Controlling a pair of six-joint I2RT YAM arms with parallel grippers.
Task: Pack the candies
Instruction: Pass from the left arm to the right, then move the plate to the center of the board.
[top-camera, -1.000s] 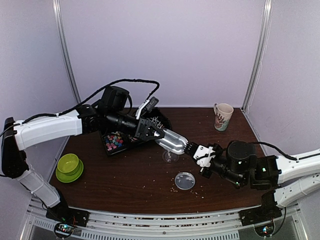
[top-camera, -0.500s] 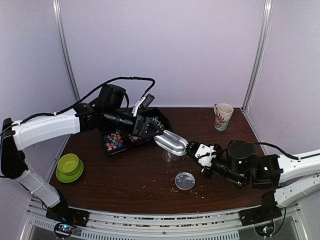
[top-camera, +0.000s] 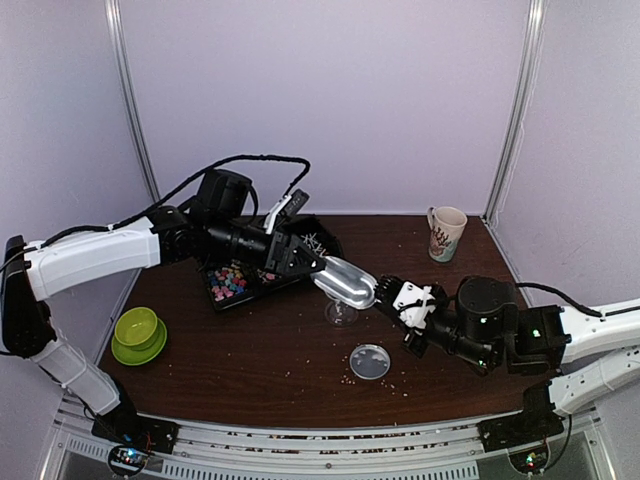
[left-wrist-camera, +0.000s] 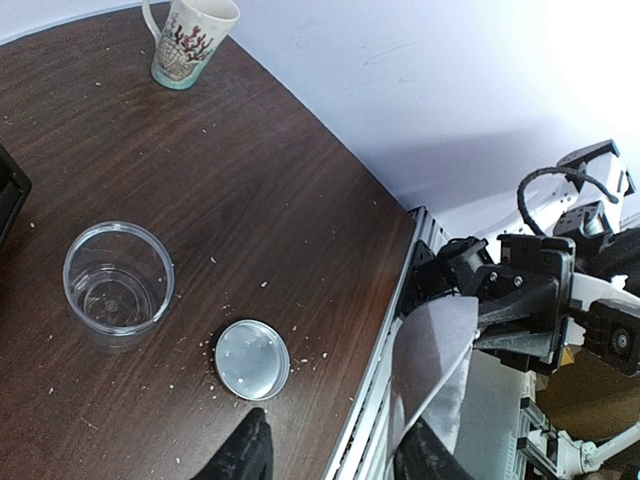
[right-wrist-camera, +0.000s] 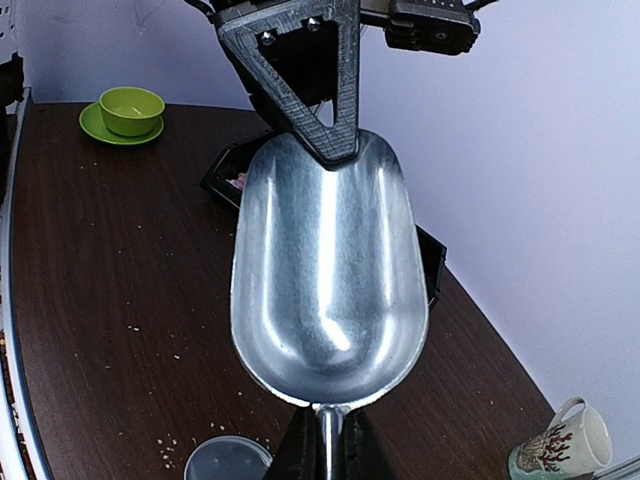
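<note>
The right gripper (top-camera: 385, 295) is pinching its two fingers tight on the thin handle of one metal scoop (top-camera: 345, 280). The scoop is hanging tilted above the table (top-camera: 250, 370), its bowl reaching away from those fingers toward the left gripper (top-camera: 308, 262).

The left gripper's two fingers (left-wrist-camera: 245, 450) are standing apart and gripping nothing. The scoop's front rim is lying right by one of them, but whether it is touching cannot be told.

One clear jar (left-wrist-camera: 118, 290) is standing upright on the table below the scoop, between the two sets of fingertips. One round lid (left-wrist-camera: 252, 358) is lying flat near the jar, on the near side and closer to the right fingers than to the left ones. Pale crumbs are lying scattered around the lid.

The candies (top-camera: 228, 282) are sitting in one black tray (top-camera: 222, 303) just behind the left fingers, under that arm's wrist and well apart from the right fingers. They are pink, blue and yellow bits, too small and too many to count.

One patterned mug (left-wrist-camera: 185, 40) is standing well beyond the right fingers, by the back wall. One green bowl (top-camera: 136, 325) is resting on one green saucer (top-camera: 150, 352), well apart from both grippers on the left arm's side.
</note>
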